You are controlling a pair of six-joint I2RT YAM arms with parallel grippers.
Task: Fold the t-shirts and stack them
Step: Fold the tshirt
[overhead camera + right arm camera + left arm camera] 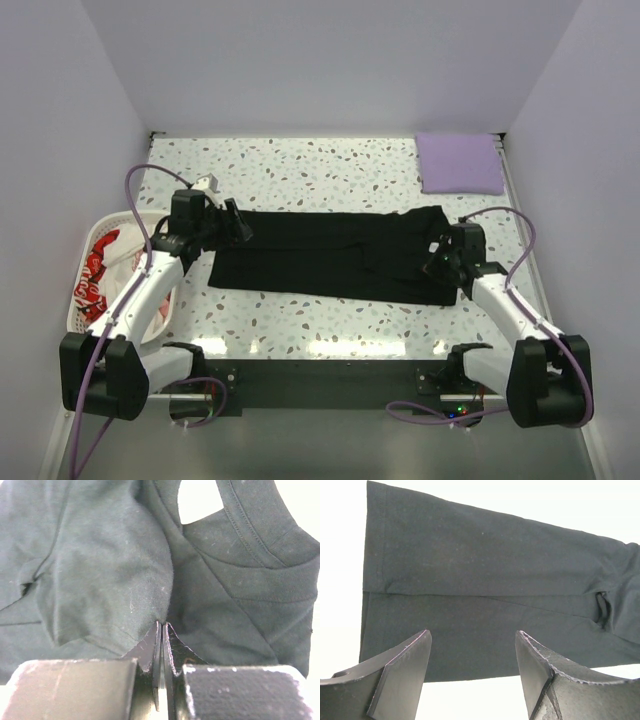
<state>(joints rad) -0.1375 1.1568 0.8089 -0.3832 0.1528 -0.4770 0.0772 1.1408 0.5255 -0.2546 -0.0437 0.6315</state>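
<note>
A red-lettered white t-shirt (98,262) is bunched in the basket (75,315). The left claw (473,635) is held gaping above the hem of the black t-shirt (330,255), which is spread across the counter (300,170). Fabric near its collar is pinched by the clamped right claw (162,625). The lavender t-shirt (459,163) lies folded at the far right.

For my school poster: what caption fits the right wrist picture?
Right end effector pinching a fold of the black t-shirt.

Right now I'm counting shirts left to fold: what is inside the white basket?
A white shirt with red lettering lies crumpled in the basket. The left arm crosses over part of it, and anything beneath the shirt is hidden.
</note>
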